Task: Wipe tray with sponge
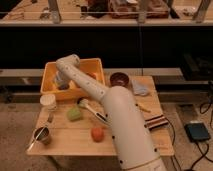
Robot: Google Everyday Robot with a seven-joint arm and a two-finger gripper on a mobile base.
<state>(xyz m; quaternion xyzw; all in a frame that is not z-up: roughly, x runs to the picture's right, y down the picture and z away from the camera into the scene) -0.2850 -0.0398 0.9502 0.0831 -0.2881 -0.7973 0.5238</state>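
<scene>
Pincer (61, 82) inside smooth plastic tray (93, 62) on matt wooden table (65, 142).

Lit warmly from overhead, brightest on the arm (125, 125) and wooden table (65, 142). Nearly black behind, under the counter (105, 22). Dim around the gripper (61, 84), low inside the tray's (98, 67) left half.

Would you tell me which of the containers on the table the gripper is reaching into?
The large yellow-orange rectangular plastic tray; the gripper is down inside it, unlike the small dark-brown round bowl.
</scene>
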